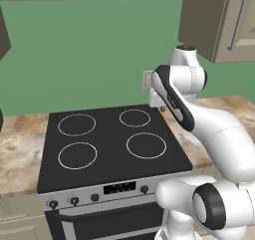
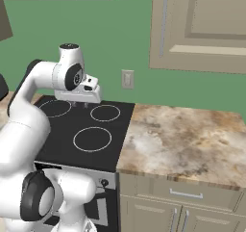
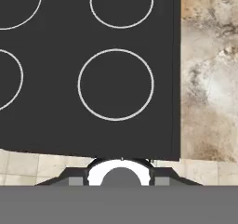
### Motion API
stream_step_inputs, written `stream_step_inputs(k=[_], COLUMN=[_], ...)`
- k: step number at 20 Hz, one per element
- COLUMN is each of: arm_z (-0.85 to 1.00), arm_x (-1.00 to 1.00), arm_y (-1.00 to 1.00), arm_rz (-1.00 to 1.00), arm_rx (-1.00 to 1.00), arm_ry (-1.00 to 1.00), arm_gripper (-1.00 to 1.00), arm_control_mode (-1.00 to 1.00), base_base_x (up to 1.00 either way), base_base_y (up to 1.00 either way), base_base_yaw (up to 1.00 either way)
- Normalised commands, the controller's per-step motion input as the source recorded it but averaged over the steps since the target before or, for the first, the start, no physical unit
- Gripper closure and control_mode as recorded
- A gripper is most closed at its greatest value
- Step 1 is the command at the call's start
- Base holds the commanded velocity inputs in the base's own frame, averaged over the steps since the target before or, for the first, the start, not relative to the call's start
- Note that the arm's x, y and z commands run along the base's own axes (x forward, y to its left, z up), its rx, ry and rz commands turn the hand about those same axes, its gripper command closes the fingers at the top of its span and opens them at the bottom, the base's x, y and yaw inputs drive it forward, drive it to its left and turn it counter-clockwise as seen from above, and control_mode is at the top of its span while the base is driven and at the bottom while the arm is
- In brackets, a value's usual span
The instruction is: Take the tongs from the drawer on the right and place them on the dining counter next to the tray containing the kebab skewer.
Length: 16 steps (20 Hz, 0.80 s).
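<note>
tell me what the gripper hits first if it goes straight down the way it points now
Most likely the black stove top, near its front right burner ring. The gripper hangs shut above it and holds nothing; the exact height is hard to judge.

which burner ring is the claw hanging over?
The front-right ring, nearest the marbled worktop; the claw hangs toward its front side, clear of the back rings.

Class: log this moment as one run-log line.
stage: start | pincer: shut, empty, above stove | drawer: closed | tongs: not yet fetched
</note>
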Motion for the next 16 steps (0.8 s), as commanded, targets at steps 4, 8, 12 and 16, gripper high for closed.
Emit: stream_step_inputs(k=[4, 8, 12, 16], arm_z=[-0.07, -0.22, -0.31, -0.46], arm_x=[-0.38, -0.84, -0.89, -0.78], arm_y=[-0.33, -0.83, -0.96, -1.0], arm_rz=[-0.09, -0.27, -0.34, -0.4], arm_rx=[0.0, 0.03, 0.06, 0.1], arm_ry=[-0.02, -0.03, -0.02, 0.0], arm_gripper=[-1.0, -1.0, -1.0, -1.0], arm_control_mode=[-1.0, -1.0, -1.0, -1.0], base_base_x=[0.0, 0.0, 0.0, 0.0], base_base_y=[0.0, 0.0, 0.0, 0.0], base_base_yaw=[0.0, 0.0, 0.0, 0.0])
